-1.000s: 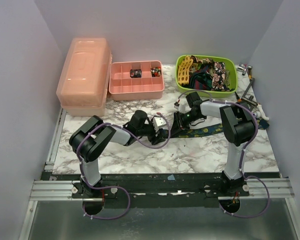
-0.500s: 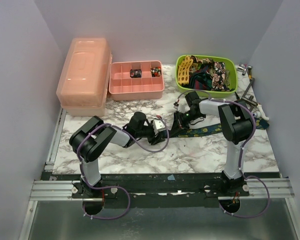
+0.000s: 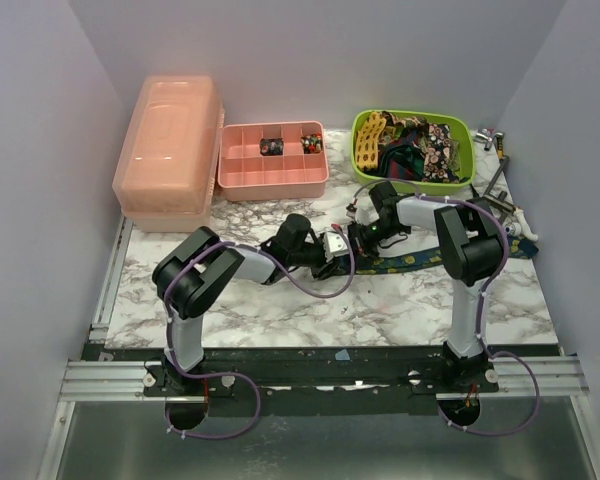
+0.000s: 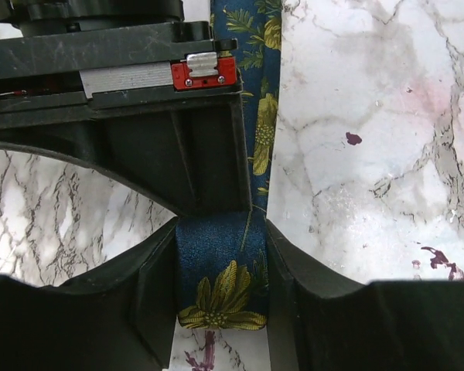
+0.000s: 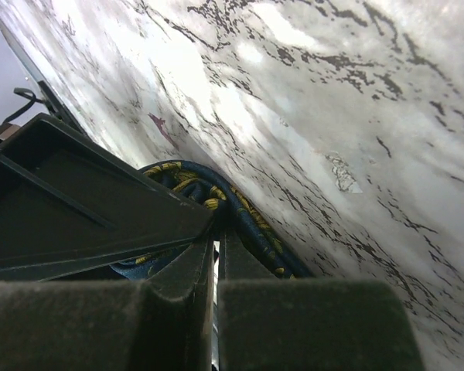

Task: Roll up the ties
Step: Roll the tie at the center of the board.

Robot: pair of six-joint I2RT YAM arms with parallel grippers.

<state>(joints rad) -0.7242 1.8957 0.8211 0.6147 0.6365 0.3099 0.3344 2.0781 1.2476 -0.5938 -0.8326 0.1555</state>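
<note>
Table: one white marble-patterned tabletop (image 3: 400, 300), carrying everything below.
Box: one large salmon-pink plastic box with a closed lid (image 3: 168, 140), at 10 o'clock.
Basket: one lime-green plastic basket (image 3: 358, 150) at 1 o'clock, heaped with patterned fabric ties; a yellow lattice one (image 3: 375, 135) at its left end, the rest too tangled to count.
Tray: one pink divided plastic tray (image 3: 270, 185) at 12 o'clock, with small dark items in two of its back compartments.
Tie on the table: one long, narrow, dark navy fabric tie with yellow-green flowers (image 3: 420, 262), lying flat just right of centre and stretching toward 3 o'clock; its narrow end at centre, between the two grippers.
Left gripper (image 4: 220, 239): one, reaching in from 8 o'clock; fingers apart, one at each edge of the tie's end, the rolled-up cloth filling the gap; cannot tell whether it is squeezed.
Right gripper (image 5: 215, 247): one, reaching in from 2 o'clock, tip to tip with the left; fingers together, only a thin slit between them. A curled fold of the tie (image 5: 247, 220) lies against the tips; cannot tell whether cloth is pinched.
Tools: a few small metal pieces (image 3: 500, 185) at the 3 o'clock edge; number unclear.
</note>
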